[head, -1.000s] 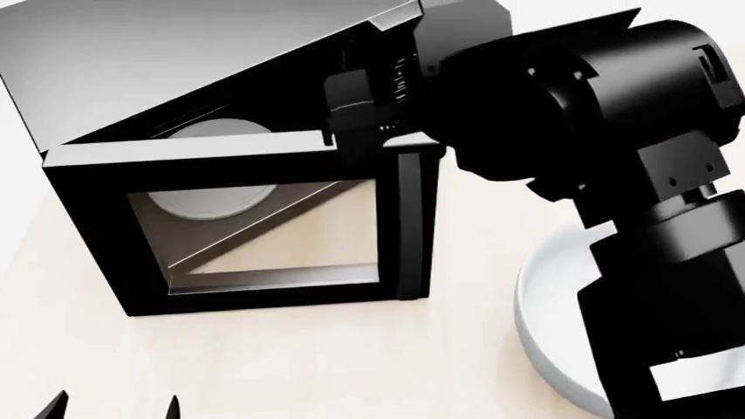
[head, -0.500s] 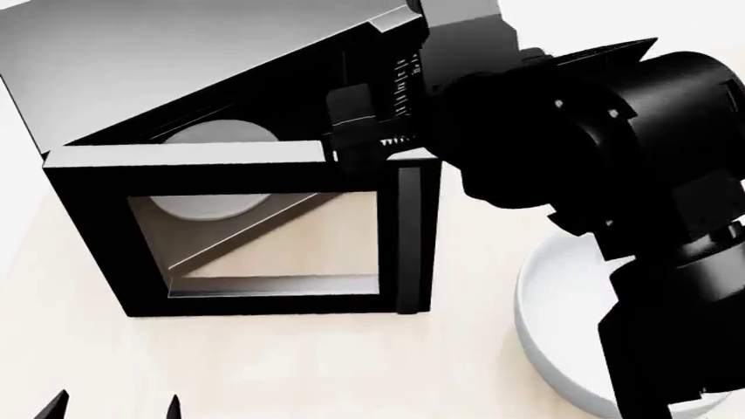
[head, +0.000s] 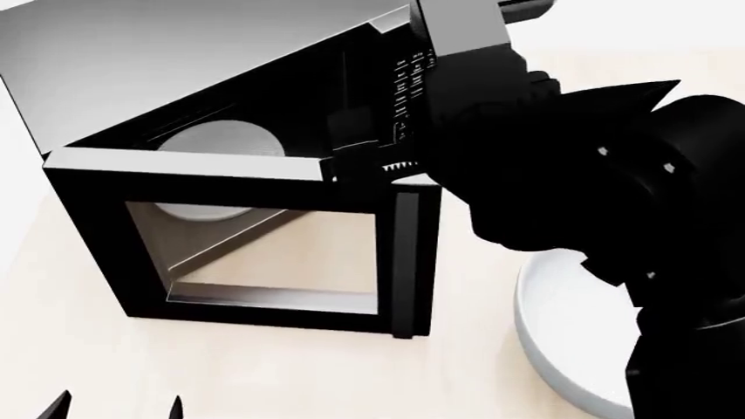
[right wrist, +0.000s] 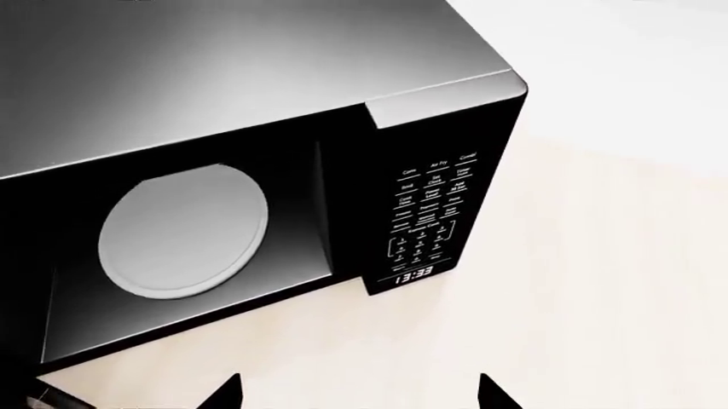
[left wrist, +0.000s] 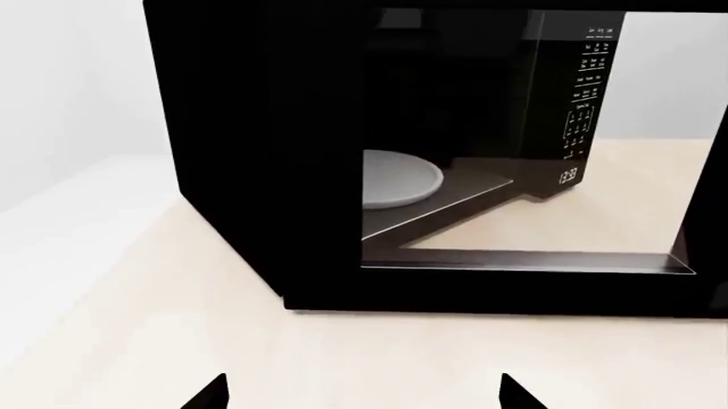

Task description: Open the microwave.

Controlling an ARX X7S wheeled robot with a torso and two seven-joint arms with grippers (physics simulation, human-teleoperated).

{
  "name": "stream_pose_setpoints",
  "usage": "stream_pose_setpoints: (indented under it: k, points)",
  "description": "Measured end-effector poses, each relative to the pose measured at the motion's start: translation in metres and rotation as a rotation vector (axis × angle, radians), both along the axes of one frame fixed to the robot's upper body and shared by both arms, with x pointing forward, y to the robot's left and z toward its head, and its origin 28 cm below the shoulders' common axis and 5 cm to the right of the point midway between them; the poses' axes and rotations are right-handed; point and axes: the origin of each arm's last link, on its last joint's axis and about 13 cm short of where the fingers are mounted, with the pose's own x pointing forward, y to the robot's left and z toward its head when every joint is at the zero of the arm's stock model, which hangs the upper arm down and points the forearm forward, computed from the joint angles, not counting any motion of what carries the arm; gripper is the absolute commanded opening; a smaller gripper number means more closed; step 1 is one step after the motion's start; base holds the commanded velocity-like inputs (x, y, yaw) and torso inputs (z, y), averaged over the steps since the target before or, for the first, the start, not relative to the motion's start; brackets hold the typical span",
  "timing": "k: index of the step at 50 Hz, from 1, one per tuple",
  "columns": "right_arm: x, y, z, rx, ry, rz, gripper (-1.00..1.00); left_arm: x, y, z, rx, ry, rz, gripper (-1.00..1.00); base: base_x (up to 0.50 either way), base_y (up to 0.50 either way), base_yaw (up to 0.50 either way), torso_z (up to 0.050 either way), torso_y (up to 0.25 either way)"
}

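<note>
- We are looking at the microwave (head: 233,175) sitting on the pale tabletop (head: 291,375), its door (head: 250,240) already swinging well out from the cavity, hinged on the side away from the button panel (right wrist: 430,223).
- Through the opening, the white turntable (right wrist: 182,230) is showing inside, and the clock display (right wrist: 412,274) is glowing at the foot of the panel.
- We are judging the microwave body as heavy and stiff, unlikely to slide under a gentle pull; the door is rigid, glass-windowed and turning only about its hinge, so any push should follow that arc.
- The best place to take hold is looking like the vertical handle (head: 406,262) along the door's free edge, or simply that edge itself, pushed from the inner face.
- The right arm (head: 559,166) is reaching across in front of the panel side of the microwave, its bulk hiding the gap between door and body in the head view.
- The right claw (right wrist: 358,394) is showing two fingertips set apart with nothing between them, so we are reading it as released, pointing down at the open cavity and panel.
- The left claw (left wrist: 364,394) is hanging low near the door's outer face, fingertips spread and empty, released too.
- A white bowl (head: 570,340) is sitting on the tabletop beside the microwave's panel side, partly under the right arm.
- We are judging the opening as largely done, with perhaps some swing left.
</note>
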Motion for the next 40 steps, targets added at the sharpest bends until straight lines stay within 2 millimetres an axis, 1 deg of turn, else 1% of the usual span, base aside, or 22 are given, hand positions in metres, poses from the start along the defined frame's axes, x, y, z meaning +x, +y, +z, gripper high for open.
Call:
stream_pose_setpoints:
  k: [18,40]
  points:
    - [-0.012,-0.003,-0.007,0.033,-0.011,0.02,1.0,0.0,0.0,0.0,0.001,0.0,0.0,1.0,0.0,0.0,0.0,-0.001,-0.003]
    - [-0.034,-0.001,-0.013,0.041,-0.023,0.038,1.0,0.0,0.0,-0.001,0.001,0.002,-0.004,1.0,0.0,0.0,0.0,-0.001,-0.004]
